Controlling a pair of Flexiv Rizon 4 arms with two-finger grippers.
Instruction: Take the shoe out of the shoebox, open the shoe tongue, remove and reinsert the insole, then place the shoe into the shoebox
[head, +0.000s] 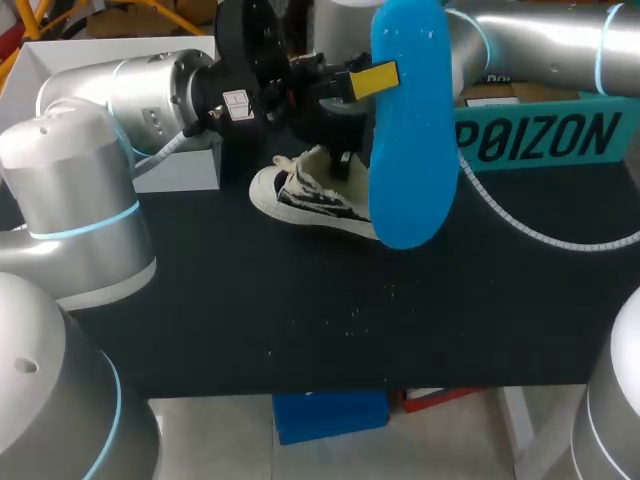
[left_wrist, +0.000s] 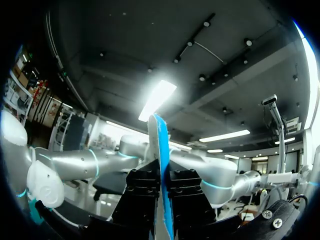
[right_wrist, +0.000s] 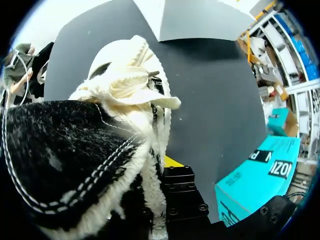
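Your left gripper (head: 368, 80) is pressed together on the blue insole (head: 410, 140). In the left wrist view the insole stands edge-on between the two black fingers and touches both. The insole is wholly out of the shoe (head: 310, 195) and held aloft above it, its broad face turned to the head camera. That reads as the removal step done, with the insole held clear so you can line it up to go back in.

The shoe, a black-and-white canvas sneaker with frayed cream trim, sits on the black table (head: 300, 330) with its toe toward your left side, apart from the teal shoebox (head: 540, 135) at the far right.

Your right gripper (right_wrist: 167, 167) is down at the shoe's collar, probably there to steady the shoe and hold its mouth open for reinsertion. The upper fills the right wrist view, so you cannot tell whether that gripper is clamped on the shoe or only resting against it.

Pose: your left arm comes in from the left with its wrist rolled so the gripper points roughly sideways, tilted a little upward. Your right arm comes in from the upper right, passes behind the insole and drops to the shoe.
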